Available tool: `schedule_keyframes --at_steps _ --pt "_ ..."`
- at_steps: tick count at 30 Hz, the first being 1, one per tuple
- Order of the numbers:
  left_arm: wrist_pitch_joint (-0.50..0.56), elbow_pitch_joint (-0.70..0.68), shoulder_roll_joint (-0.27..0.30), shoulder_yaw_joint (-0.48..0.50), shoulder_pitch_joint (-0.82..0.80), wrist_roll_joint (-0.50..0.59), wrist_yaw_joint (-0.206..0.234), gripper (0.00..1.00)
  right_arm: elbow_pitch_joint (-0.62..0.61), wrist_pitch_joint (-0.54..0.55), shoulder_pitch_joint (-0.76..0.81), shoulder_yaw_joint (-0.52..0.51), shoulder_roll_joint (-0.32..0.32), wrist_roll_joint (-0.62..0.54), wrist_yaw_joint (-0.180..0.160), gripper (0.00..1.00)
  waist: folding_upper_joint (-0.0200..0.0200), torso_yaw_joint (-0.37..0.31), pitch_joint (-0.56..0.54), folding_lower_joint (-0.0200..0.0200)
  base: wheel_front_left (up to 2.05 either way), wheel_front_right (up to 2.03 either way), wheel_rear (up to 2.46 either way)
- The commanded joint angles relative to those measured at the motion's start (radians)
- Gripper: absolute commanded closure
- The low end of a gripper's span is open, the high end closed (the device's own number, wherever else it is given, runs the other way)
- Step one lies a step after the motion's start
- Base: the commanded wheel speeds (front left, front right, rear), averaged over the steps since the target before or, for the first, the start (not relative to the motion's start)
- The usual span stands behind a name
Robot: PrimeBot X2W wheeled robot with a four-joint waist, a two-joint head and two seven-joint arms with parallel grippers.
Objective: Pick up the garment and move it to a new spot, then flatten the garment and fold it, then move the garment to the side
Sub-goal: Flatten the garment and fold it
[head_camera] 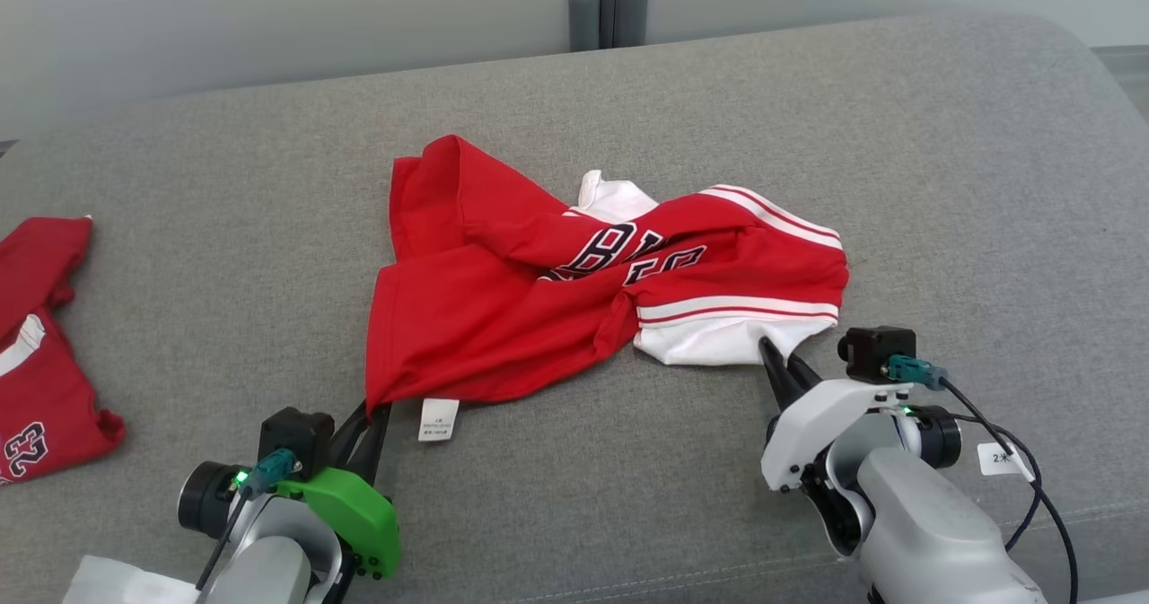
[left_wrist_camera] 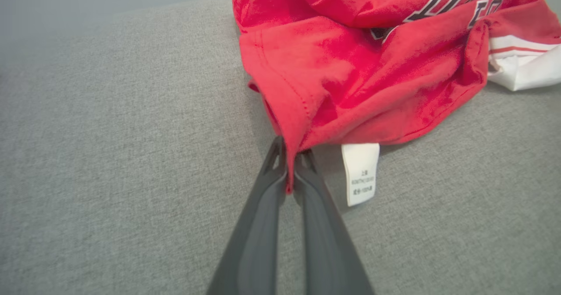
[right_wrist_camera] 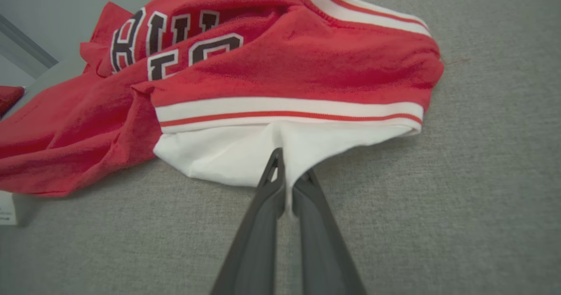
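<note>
The crumpled red jersey (head_camera: 503,317) lies mid-couch (head_camera: 942,182). At its 7 o'clock the left gripper (head_camera: 375,409) is pinched tight on the red hem corner, just beside the white label (head_camera: 438,420). At 5 o'clock the right gripper (head_camera: 774,353) is pinched on the white edge. A second jersey (head_camera: 40,389) lies at 9 o'clock, well apart.

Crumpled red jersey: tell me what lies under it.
Grey cushion lies beneath the jersey. A white care label and white fabric poke out from under its near edge. Anything under the bunched middle is covered.
</note>
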Motion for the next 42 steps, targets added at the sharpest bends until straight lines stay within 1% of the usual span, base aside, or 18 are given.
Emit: schedule_keyframes --at_steps 1,7,11,14,15,16,17,18,20,21,22,24,26,27,31,35,39,42 --pt "0.000 -0.014 0.012 0.006 0.012 0.007 -0.001 1.00 -0.013 -0.003 0.020 -0.008 -0.008 -0.004 0.000 1.00 0.0000 -0.003 -0.010 -0.0001 0.00 0.00 0.00" --pt "0.000 -0.154 0.063 0.017 0.043 0.052 -0.001 1.00 -0.170 -0.003 0.065 -0.016 -0.025 0.050 0.000 1.00 0.0000 -0.004 -0.028 -0.0001 0.00 0.00 0.00" --pt "0.003 -0.250 0.097 0.005 -0.004 0.077 -0.001 1.00 -0.303 0.022 0.063 0.010 -0.043 0.128 0.000 1.00 0.0000 -0.008 -0.018 -0.0001 0.00 0.00 0.00" --pt "0.038 -0.324 0.130 -0.022 -0.074 0.076 -0.001 1.00 -0.396 0.060 0.013 0.031 -0.078 0.155 0.000 1.00 0.0000 -0.015 0.002 -0.0001 0.00 0.00 0.00" --pt "0.058 -0.346 0.153 -0.035 -0.111 0.087 -0.001 1.00 -0.423 0.076 -0.012 0.041 -0.084 0.157 0.000 1.00 0.0000 -0.019 0.012 -0.0001 0.00 0.00 0.00" --pt "0.073 -0.365 0.167 -0.045 -0.149 0.084 -0.001 1.00 -0.452 0.089 -0.039 0.055 -0.084 0.167 0.000 1.00 0.0000 -0.023 0.023 -0.0001 0.00 0.00 0.00" --pt "0.092 -0.388 0.176 -0.063 -0.193 0.070 -0.001 1.00 -0.484 0.109 -0.066 0.062 -0.071 0.212 0.000 1.00 0.0000 -0.026 0.036 -0.0001 0.00 0.00 0.00" --pt "0.115 -0.403 0.195 -0.080 -0.239 0.060 -0.001 1.00 -0.504 0.130 -0.098 0.064 -0.068 0.250 0.000 1.00 0.0000 -0.032 0.053 -0.0001 0.00 0.00 0.00" --pt "0.150 -0.423 0.234 -0.107 -0.342 0.033 -0.001 1.00 -0.517 0.142 -0.193 0.081 -0.116 0.232 -0.001 1.00 0.0000 -0.040 0.089 -0.0001 0.00 0.00 0.00" --pt "0.167 -0.427 0.239 -0.112 -0.391 0.001 -0.001 1.00 -0.517 0.149 -0.231 0.087 -0.103 0.256 -0.001 1.00 0.0000 -0.044 0.109 -0.0001 0.00 0.00 0.00" --pt "0.181 -0.423 0.248 -0.118 -0.445 -0.024 -0.001 1.00 -0.503 0.158 -0.273 0.090 -0.101 0.268 0.000 1.00 0.0000 -0.046 0.127 -0.0001 0.00 0.00 0.00" --pt "0.215 -0.404 0.301 -0.149 -0.561 -0.024 0.000 1.00 -0.477 0.156 -0.389 0.105 -0.110 0.246 0.000 1.00 0.0000 -0.054 0.174 -0.0001 0.00 0.00 0.00" --pt "0.234 -0.383 0.307 -0.169 -0.665 -0.073 0.000 1.00 -0.428 0.157 -0.486 0.104 -0.107 0.254 0.000 1.00 0.0000 -0.057 0.217 -0.0001 0.00 0.00 0.00" --pt "0.245 -0.369 0.317 -0.178 -0.720 -0.092 0.000 1.00 -0.403 0.154 -0.541 0.109 -0.120 0.236 0.000 1.00 0.0000 -0.057 0.240 -0.0001 0.00 0.00 0.00" --pt "0.276 -0.290 0.359 -0.213 -0.923 -0.152 0.000 1.00 -0.292 0.158 -0.745 0.091 -0.116 0.251 0.000 1.00 0.0000 -0.057 0.329 -0.0001 0.00 0.00 0.00" --pt "0.290 -0.197 0.365 -0.235 -1.085 -0.220 0.000 1.00 -0.164 0.158 -0.912 0.058 -0.110 0.256 0.000 1.00 0.0000 -0.055 0.384 -0.0001 0.00 0.00 0.00" --pt "0.297 -0.121 0.378 -0.282 -1.229 -0.236 0.000 1.00 -0.032 0.160 -1.067 0.037 -0.103 0.246 0.000 1.00 0.0000 -0.059 0.397 -0.0001 0.00 0.00 0.00" --pt "0.309 -0.063 0.362 -0.302 -1.328 -0.247 0.000 1.00 0.076 0.149 -1.180 0.024 -0.095 0.212 0.000 1.00 0.0000 -0.061 0.397 -0.0001 0.00 0.00 0.00"
